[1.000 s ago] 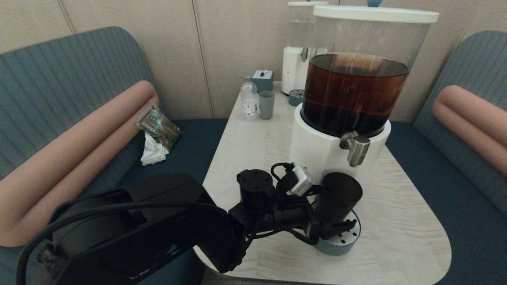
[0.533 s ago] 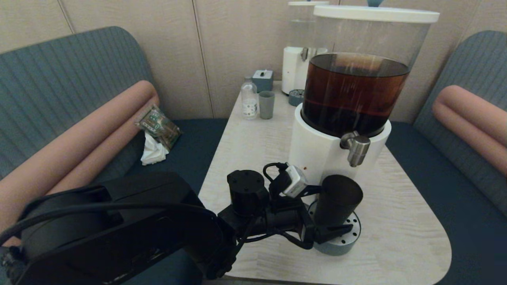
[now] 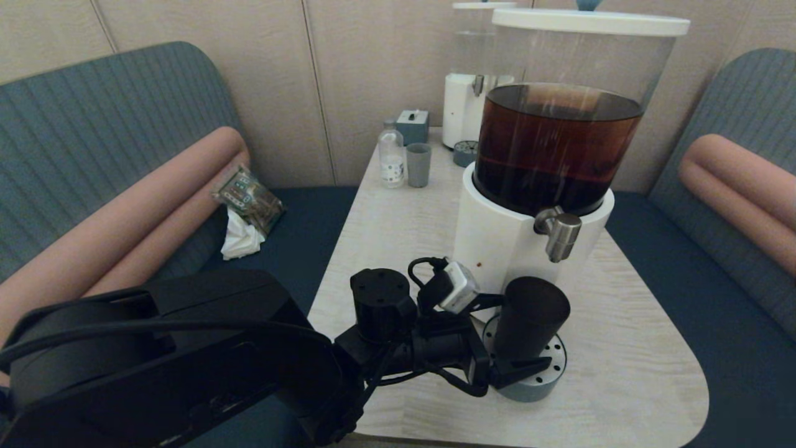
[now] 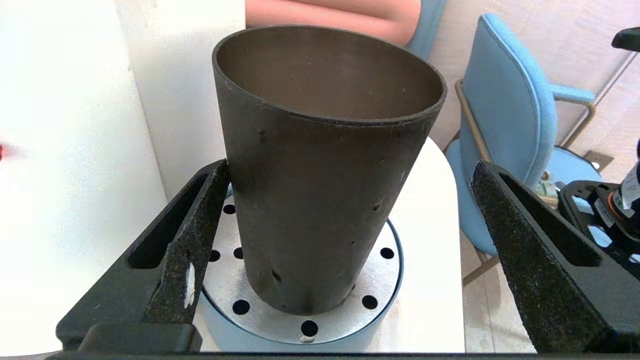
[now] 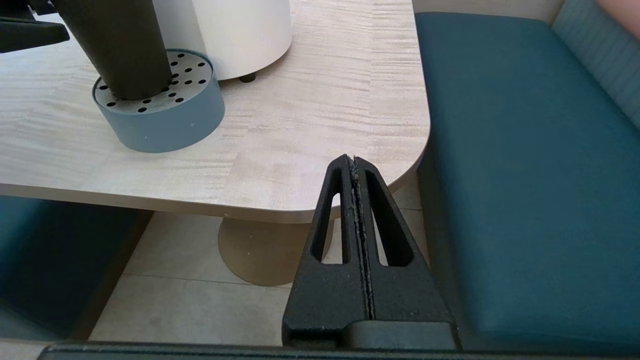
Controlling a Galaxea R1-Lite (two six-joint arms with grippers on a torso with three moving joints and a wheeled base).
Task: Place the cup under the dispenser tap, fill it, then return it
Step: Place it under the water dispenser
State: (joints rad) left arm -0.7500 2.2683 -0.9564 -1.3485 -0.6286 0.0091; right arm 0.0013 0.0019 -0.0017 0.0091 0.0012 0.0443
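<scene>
The dark cup (image 3: 532,317) (image 4: 320,175) (image 5: 120,45) stands upright on the round perforated drip tray (image 3: 550,373) (image 4: 385,270), below the steel dispenser tap (image 3: 558,233) of the big dispenser holding brown liquid (image 3: 553,149). Inside, the cup looks empty. My left gripper (image 3: 525,330) (image 4: 350,167) is open around the cup's lower half. One finger (image 4: 200,225) is close against the cup's side, and the other finger (image 4: 505,220) stands well apart from it. My right gripper (image 5: 354,160) is shut on nothing, parked low beside the table's near right corner.
At the back of the table (image 3: 398,230) stand a smaller clear-liquid dispenser (image 3: 472,81), a bottle (image 3: 390,155), a grey-green cup (image 3: 418,165) and a small blue box (image 3: 412,126). Benches flank the table; a packet (image 3: 249,196) and a tissue lie on the left one.
My left arm has drawn back a little to the left, away from the cup. The cup stays put on the drip tray.
</scene>
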